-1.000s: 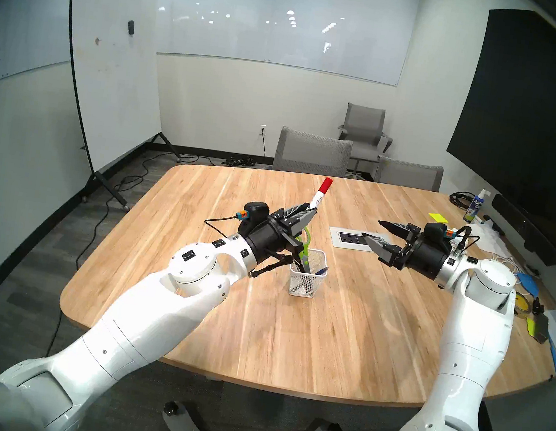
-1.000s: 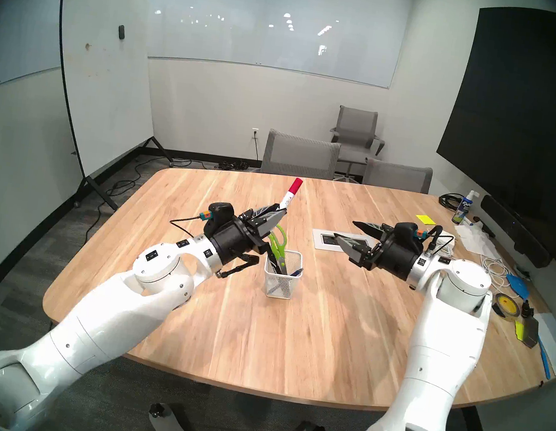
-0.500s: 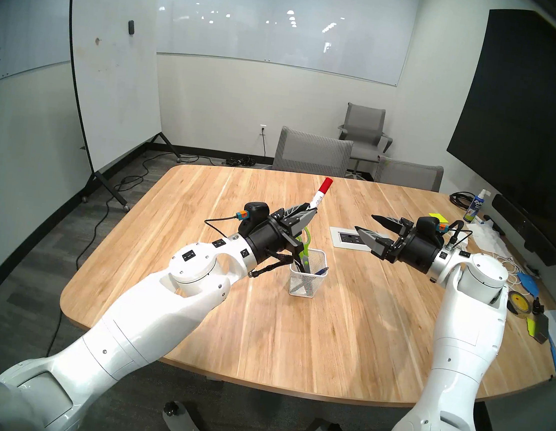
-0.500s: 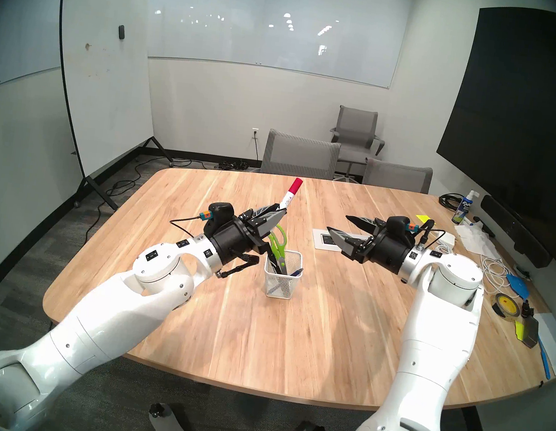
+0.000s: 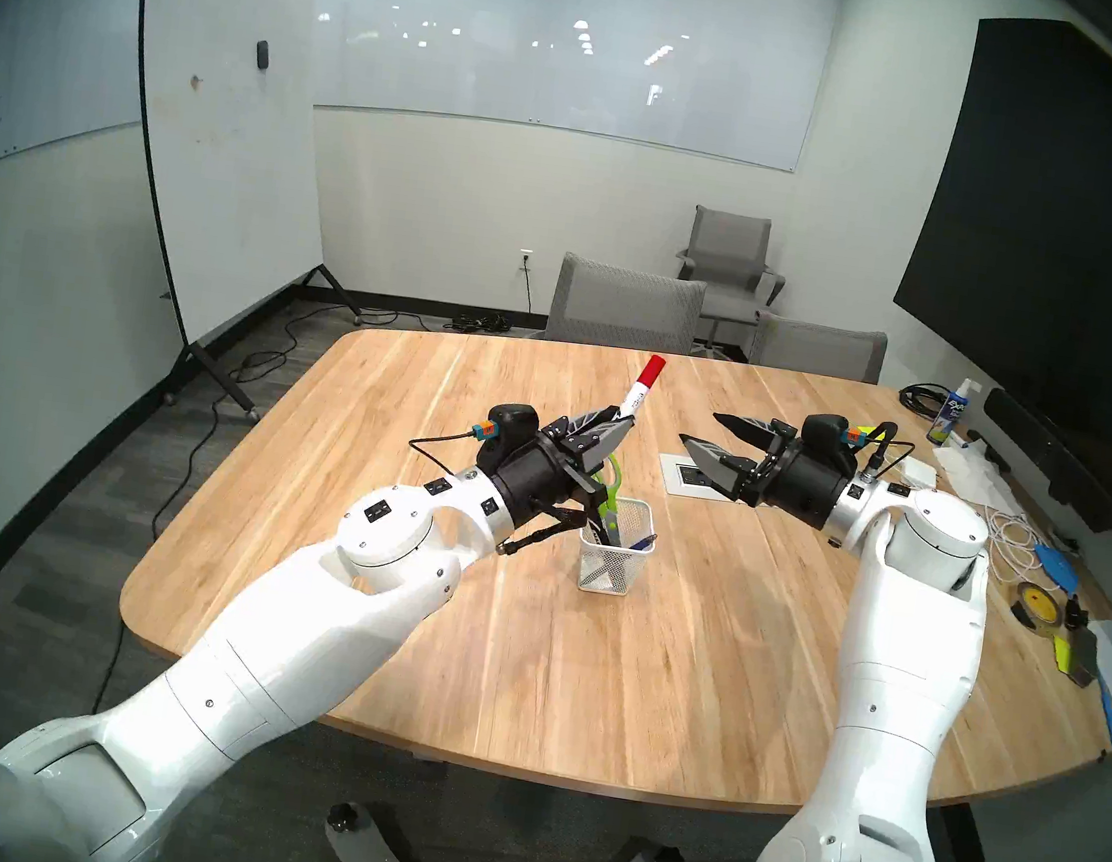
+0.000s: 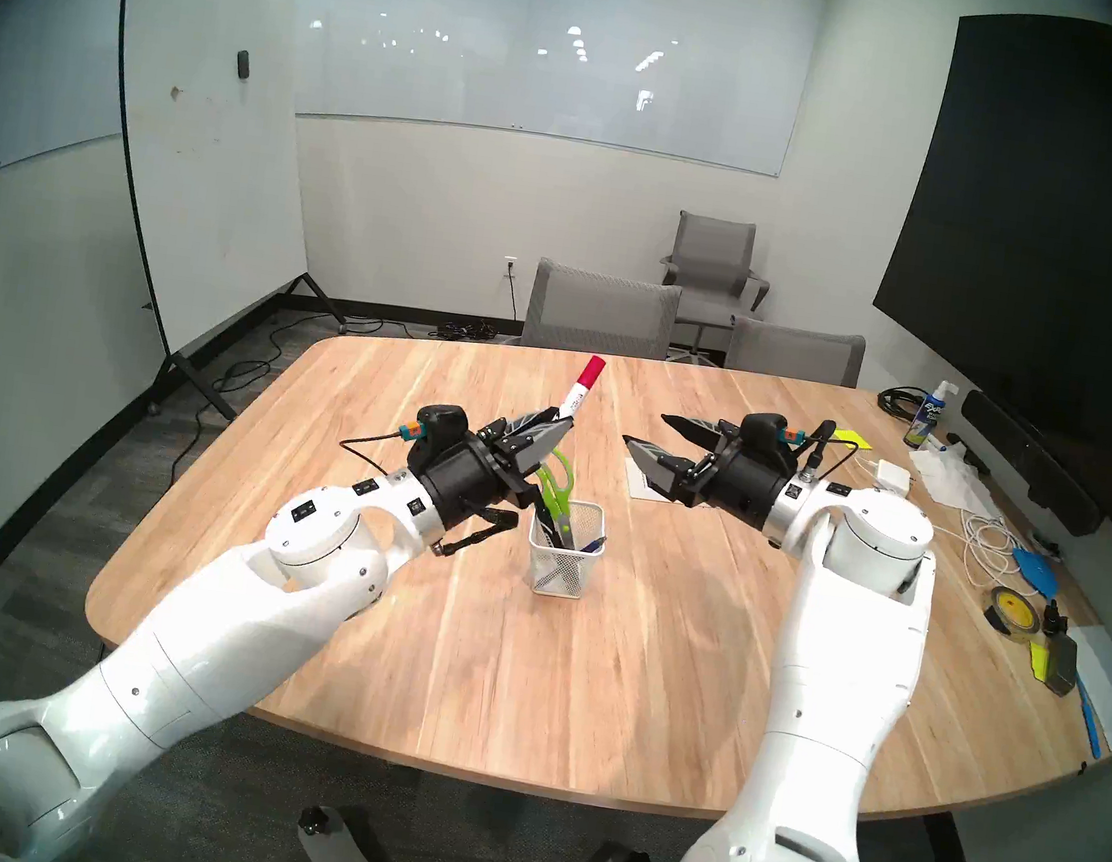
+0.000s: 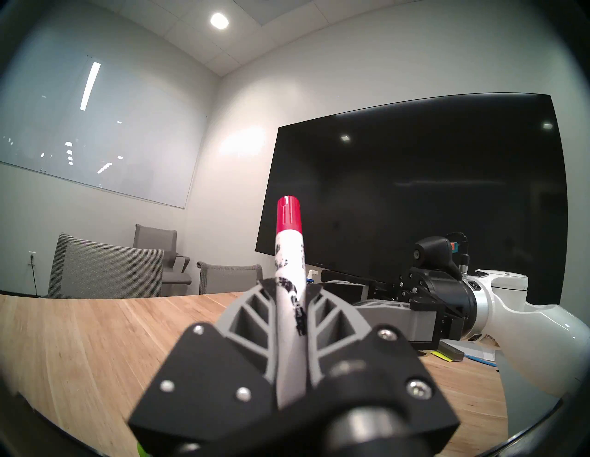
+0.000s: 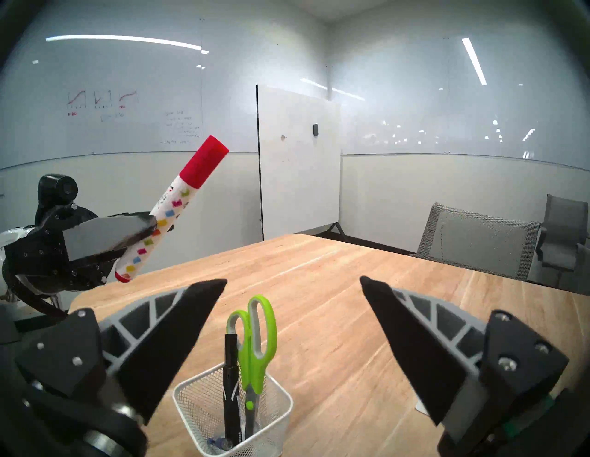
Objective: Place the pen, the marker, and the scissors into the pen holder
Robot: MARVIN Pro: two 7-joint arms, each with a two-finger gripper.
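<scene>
Left gripper [image 5: 618, 427]: clamped on marker [image 5: 642, 385], white barrel, red cap tilted to 1 o'clock.
Right gripper [image 5: 706, 431]: jaws wide apart, empty, at 3 o'clock of marker.
Holder [image 5: 614, 556]: white mesh; scissors [image 5: 610, 489], blue pen [image 5: 643, 542] inside.
Hidden: scissor blades, pen barrel.

The left arm reaches forward over the table, its left gripper [image 5: 618, 422] tilted a little upward with fingers [image 7: 252, 316] closed on a marker; the right gripper [image 5: 706, 433] points level toward the left, fingers [image 8: 178, 332] spread wide, holding nothing.
</scene>
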